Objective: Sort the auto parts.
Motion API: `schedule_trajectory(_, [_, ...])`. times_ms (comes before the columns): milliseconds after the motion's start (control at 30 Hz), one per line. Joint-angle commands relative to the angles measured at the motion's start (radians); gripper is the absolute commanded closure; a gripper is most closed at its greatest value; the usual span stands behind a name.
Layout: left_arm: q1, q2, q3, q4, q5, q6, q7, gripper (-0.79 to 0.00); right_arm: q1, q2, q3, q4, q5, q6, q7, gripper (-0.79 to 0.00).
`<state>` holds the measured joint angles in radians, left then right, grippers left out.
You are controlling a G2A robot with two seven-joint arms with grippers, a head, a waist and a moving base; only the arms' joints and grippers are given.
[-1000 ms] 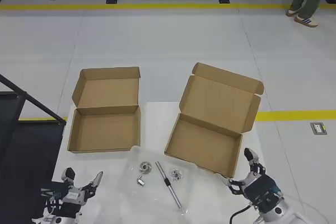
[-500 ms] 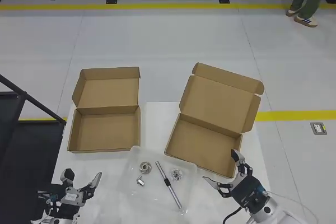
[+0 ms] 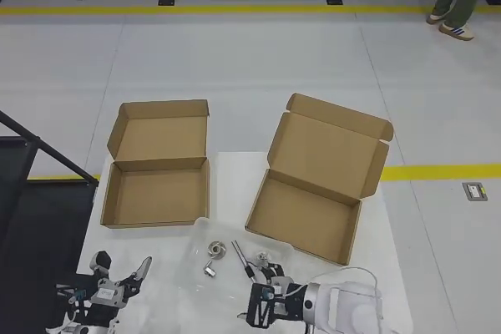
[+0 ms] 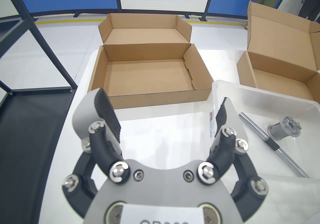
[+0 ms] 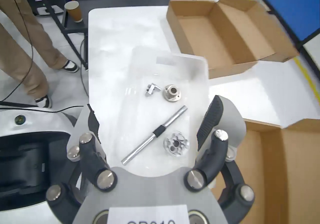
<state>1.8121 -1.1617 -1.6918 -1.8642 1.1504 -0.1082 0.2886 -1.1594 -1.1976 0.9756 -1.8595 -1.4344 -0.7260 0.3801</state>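
Several metal parts lie in a clear plastic tray: a long rod, a toothed gear, a flanged hub and a small bracket. My right gripper hangs open high above the rod and gear, holding nothing. From the top view the hub, bracket and rod show, with the right arm over the tray's near end. My left gripper stands open and empty at the table's near left corner, beside the tray.
Two open cardboard boxes stand behind the tray, one at the left and one angled at the right, both empty. A black rack borders the table's left side. A paper cup stands on a stand beyond the table.
My right arm has swung left from the table's right edge to above the tray's near end. The left gripper and the parts have stayed put.
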Motion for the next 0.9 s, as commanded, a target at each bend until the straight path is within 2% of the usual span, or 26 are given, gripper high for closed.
schedule_trajectory(0, [0.0, 0.0, 0.0, 0.0, 0.0, 0.0, 0.0, -0.785, 0.05, -0.013, -0.036, 0.063, 0.07, 0.026, 0.054, -0.785])
schedule_trajectory(367, [0.0, 0.0, 0.0, 0.0, 0.0, 0.0, 0.0, -0.785, 0.057, -0.015, -0.052, 0.06, 0.044, 0.032, 0.072, -0.785])
schedule_trajectory(567, [0.0, 0.0, 0.0, 0.0, 0.0, 0.0, 0.0, -0.785, 0.136, -0.049, -0.139, 0.094, 0.081, 0.189, 0.325, -0.785])
schedule_trajectory(700, [0.0, 0.0, 0.0, 0.0, 0.0, 0.0, 0.0, -0.785, 0.211, -0.072, -0.172, 0.151, 0.163, 0.239, 0.485, -0.785])
schedule_trajectory(867, [0.0, 0.0, 0.0, 0.0, 0.0, 0.0, 0.0, -0.785, 0.276, -0.093, -0.195, 0.214, 0.217, 0.29, 0.592, -0.785])
